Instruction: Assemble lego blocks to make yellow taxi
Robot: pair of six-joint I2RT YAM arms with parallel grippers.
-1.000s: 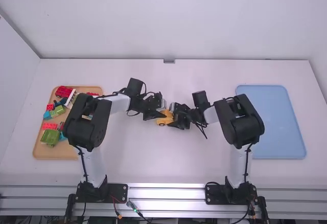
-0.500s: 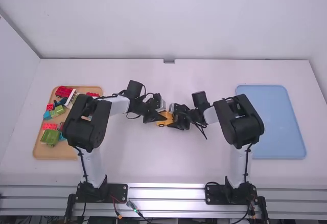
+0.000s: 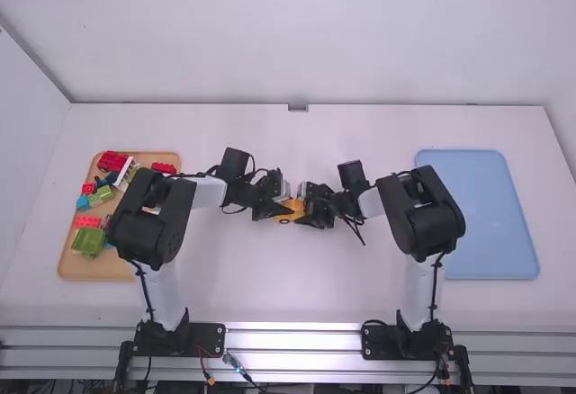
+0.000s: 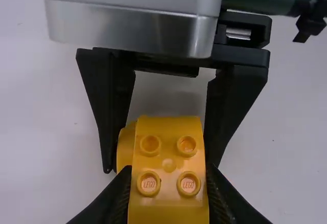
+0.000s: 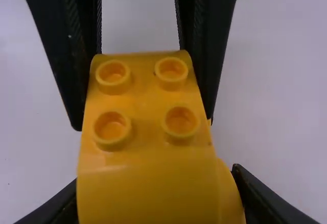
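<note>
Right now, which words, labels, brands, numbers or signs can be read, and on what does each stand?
Raised brand lettering, left unquoted here: on two round studs of the yellow plastic block.
The block's two farther studs: no lettering that I can read.

Car (image 3: 295, 204) between trays (image 3: 486, 232) — blocks (image 3: 88, 242) in left one

We see a yellow, boxy, studded plastic block (image 5: 148, 106), smooth and glossy. The flat white table (image 3: 288, 286) looks smooth and matt; the rectangular blue tray (image 3: 477, 214), matt plastic; the long silvery rail (image 3: 292, 340), shiny metal.
</note>
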